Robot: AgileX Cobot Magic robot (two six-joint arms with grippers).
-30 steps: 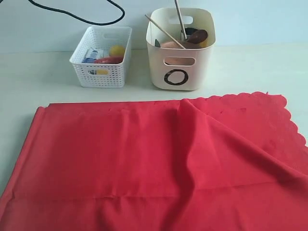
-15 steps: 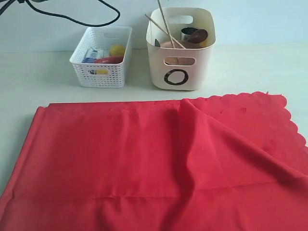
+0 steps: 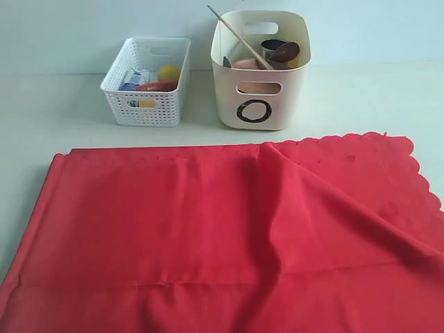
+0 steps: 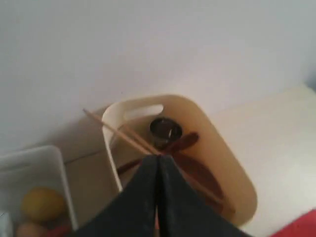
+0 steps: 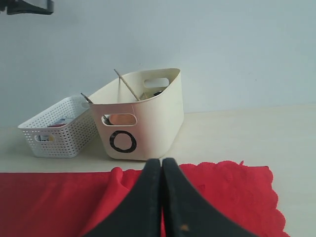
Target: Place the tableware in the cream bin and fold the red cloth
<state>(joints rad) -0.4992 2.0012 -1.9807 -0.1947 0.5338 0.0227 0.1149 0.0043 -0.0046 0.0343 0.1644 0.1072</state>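
The red cloth [image 3: 173, 229] lies spread over the near counter [image 3: 55, 132], bright red, scalloped at its right edge, with one ridge rumpled up the middle. It looks soft and light, and is probably best pinched at a corner. The tableware [image 3: 279, 50] sits in the cream bin [image 3: 291, 90], far centre. The left pincer [image 4: 158, 160] and right pincer [image 5: 161, 163] are both closed on nothing.
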